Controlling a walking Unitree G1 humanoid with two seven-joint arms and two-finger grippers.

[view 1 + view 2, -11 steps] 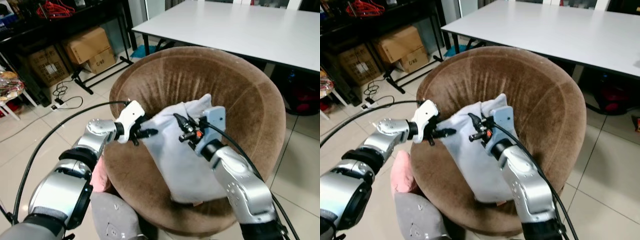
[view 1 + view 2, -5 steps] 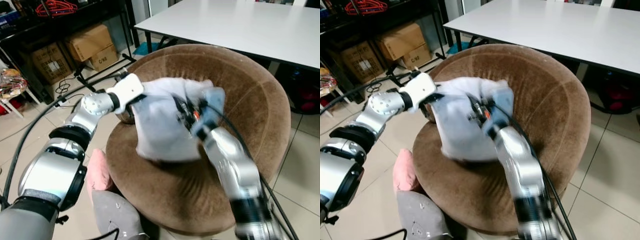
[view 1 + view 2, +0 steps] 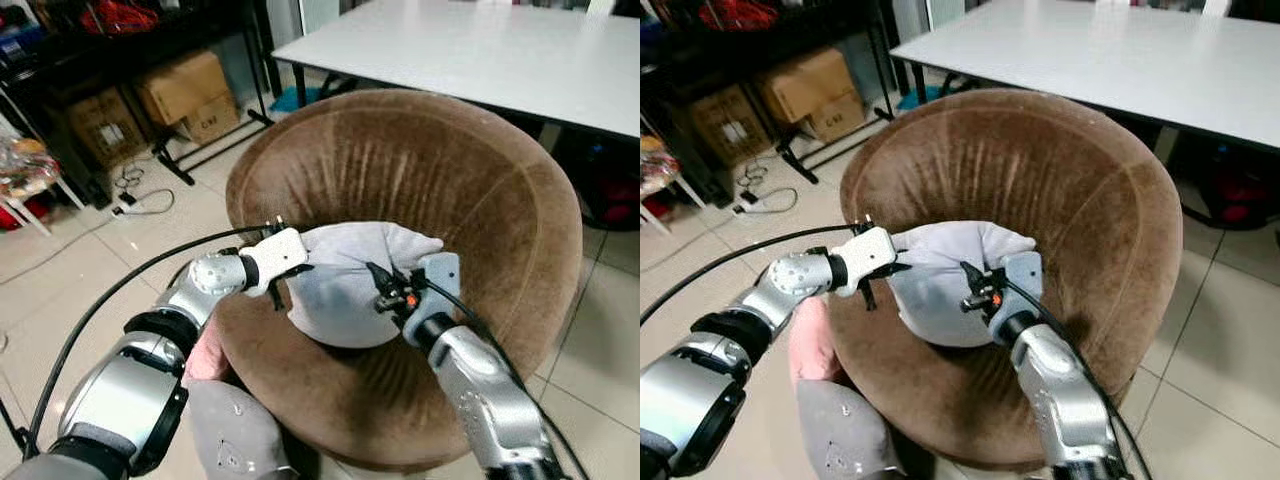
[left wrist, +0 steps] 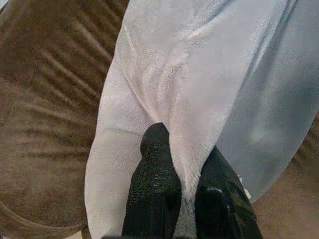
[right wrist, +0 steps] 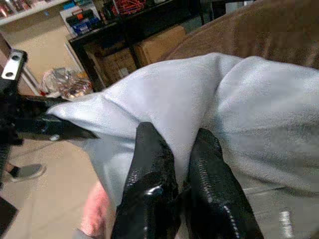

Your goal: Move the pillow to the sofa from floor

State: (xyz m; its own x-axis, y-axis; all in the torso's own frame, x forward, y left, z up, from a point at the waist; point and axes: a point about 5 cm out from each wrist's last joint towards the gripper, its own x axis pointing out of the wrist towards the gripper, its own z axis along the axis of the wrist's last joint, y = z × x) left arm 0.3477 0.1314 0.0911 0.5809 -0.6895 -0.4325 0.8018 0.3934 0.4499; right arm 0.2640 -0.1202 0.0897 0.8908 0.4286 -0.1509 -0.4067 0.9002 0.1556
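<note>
The pillow [image 3: 345,285] lies crosswise on the sofa [image 3: 480,180] seat, left tool [image 3: 283,283] and right tool [image 3: 385,292] each pinching an end.

White table [image 3: 480,50] behind; cardboard boxes [image 3: 185,95] under a dark shelf unit [image 3: 130,40] to the left; black cables [image 3: 135,190] on the pale tiled floor [image 3: 60,270]; pink cushion [image 3: 812,340] and grey cushion [image 3: 235,435] on the floor, touching.

Even indoor light, soft shadows; head views sharp; wrist views slightly soft.
</note>
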